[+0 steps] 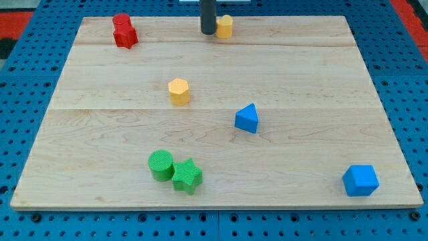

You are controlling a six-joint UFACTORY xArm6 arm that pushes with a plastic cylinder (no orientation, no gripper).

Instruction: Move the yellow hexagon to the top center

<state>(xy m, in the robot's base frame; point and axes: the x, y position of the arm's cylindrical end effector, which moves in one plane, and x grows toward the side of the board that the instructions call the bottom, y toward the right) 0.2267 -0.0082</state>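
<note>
A yellow hexagon [179,91] stands left of the board's middle. A second yellow block [225,26] sits at the view's top centre. My tip [208,31] is at the top centre, touching or nearly touching the left side of that second yellow block, far above and right of the yellow hexagon. The dark rod comes down from the top edge of the view.
A red block [124,30] sits at the top left. A blue triangular block [247,118] lies right of centre. A green cylinder [160,165] and a green star [187,176] touch near the bottom. A blue cube [361,180] sits at the bottom right. The wooden board [100,134] lies on blue pegboard.
</note>
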